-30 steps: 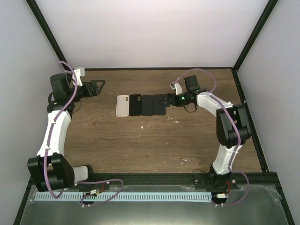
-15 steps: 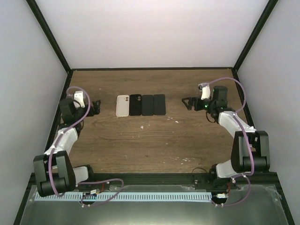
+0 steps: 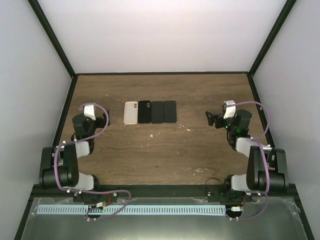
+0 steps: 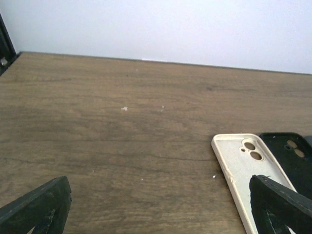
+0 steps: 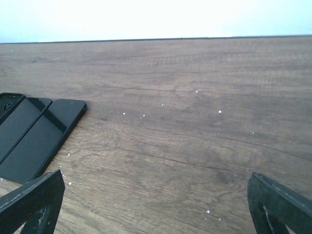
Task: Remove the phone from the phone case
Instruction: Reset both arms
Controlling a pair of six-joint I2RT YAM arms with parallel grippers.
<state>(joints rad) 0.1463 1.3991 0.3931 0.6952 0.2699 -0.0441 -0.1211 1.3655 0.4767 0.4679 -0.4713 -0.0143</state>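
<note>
Four flat things lie in a row at the table's back middle: a white phone case (image 3: 131, 112), a black phone case (image 3: 144, 111) and two dark phones (image 3: 157, 111) (image 3: 170, 111). Both cases lie empty with their insides up. My left gripper (image 3: 102, 116) is open and empty, low over the table to the left of the row. The left wrist view shows the white case (image 4: 248, 165) and the black case (image 4: 290, 156) ahead of its open fingers (image 4: 44, 200). My right gripper (image 3: 211, 119) is open and empty to the right of the row. The right wrist view shows the phones (image 5: 44, 136).
Both arms are folded back near the table's side edges. Black frame posts (image 3: 55, 45) and white walls close in the table. Small white specks dot the wood (image 5: 219, 111).
The right arm has pulled back from the row toward its own side, and the left gripper has come lower and toward the near edge. The right gripper has left the rightmost phone, which stays in place.
</note>
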